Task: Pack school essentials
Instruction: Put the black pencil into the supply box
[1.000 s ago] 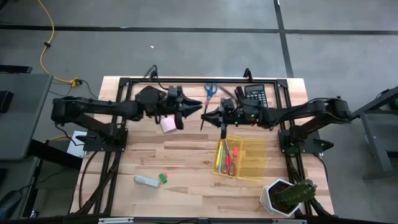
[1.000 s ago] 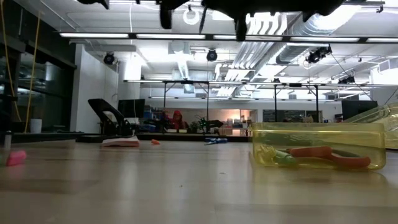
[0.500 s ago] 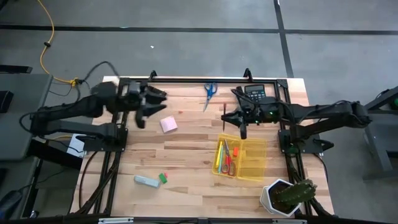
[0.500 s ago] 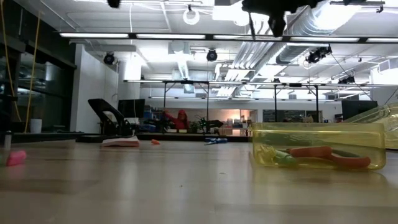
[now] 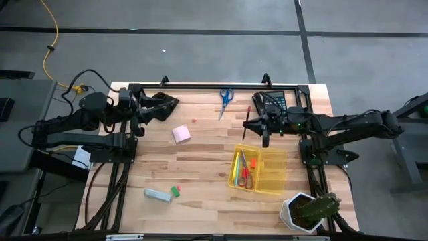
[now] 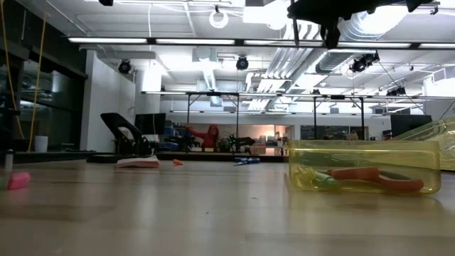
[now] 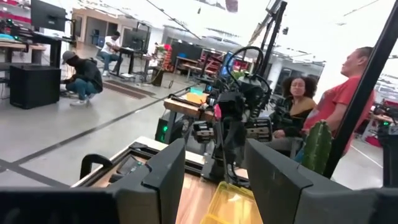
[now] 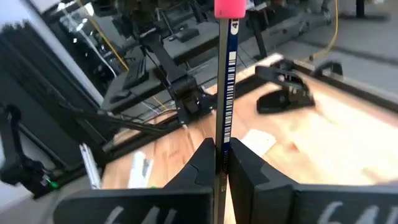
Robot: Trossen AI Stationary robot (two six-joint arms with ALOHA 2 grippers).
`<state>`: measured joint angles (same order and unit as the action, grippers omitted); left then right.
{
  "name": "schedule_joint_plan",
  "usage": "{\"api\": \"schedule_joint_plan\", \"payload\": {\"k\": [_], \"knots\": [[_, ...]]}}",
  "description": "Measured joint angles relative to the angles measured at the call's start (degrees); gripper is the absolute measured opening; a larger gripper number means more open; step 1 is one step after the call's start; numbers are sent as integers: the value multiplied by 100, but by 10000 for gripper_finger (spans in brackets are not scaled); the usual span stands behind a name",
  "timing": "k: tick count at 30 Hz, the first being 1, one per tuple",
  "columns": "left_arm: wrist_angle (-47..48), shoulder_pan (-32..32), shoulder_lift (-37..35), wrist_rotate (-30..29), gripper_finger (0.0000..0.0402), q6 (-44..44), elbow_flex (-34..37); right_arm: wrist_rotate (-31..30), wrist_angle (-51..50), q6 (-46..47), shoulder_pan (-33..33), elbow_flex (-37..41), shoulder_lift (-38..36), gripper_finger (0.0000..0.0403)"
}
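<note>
Right tool (image 5: 257, 131) clamped tight on a thin dark pencil with a pink eraser tip (image 8: 224, 81), held up in the air just past the far edge of the clear yellow plastic box (image 5: 275, 175). I see red-handled scissors (image 5: 247, 175) and a yellow marker (image 5: 236, 170) lying in that box. Left tool (image 5: 162, 106) empty, fingers (image 7: 163, 180) spread apart, over the far left of the wooden surface (image 5: 200, 174). Pink sticky-note pad (image 5: 180, 134) near it, blue-handled scissors (image 5: 225, 98) at the far edge.
</note>
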<state>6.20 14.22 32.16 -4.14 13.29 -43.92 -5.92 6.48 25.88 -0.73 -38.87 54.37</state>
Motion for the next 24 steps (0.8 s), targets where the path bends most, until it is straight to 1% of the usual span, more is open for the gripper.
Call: {"api": "schedule_joint_plan", "payload": {"k": [2, 5, 12, 14, 17, 19, 21, 24], "knots": [[2, 0, 11, 0, 156, 0, 0, -3, -163, 485, 43, -5, 140, 1], [0, 0, 58, 0, 156, 1, 0, -15, -344, 1269, 301, 99, 493, 1], [9, -2, 83, 2, 156, 5, 0, -301, -295, 3791, 1266, 352, 1462, 1], [9, -2, 83, 2, 156, 3, 0, -522, -398, 4662, 1595, 467, 1646, 1], [22, -2, 83, 2, 156, 2, 0, -1116, -417, 6140, 2021, 657, 1909, 1], [50, -2, 84, 2, 156, 1, 0, -1434, -308, 6934, 2237, 724, 2088, 1], [50, -2, 83, 2, 156, -5, 0, -1645, -227, 7427, 2399, 765, 2249, 1], [50, -2, 83, -19, 156, -44, 0, -1659, 4, 7611, 2504, 710, 2542, 0]]}}
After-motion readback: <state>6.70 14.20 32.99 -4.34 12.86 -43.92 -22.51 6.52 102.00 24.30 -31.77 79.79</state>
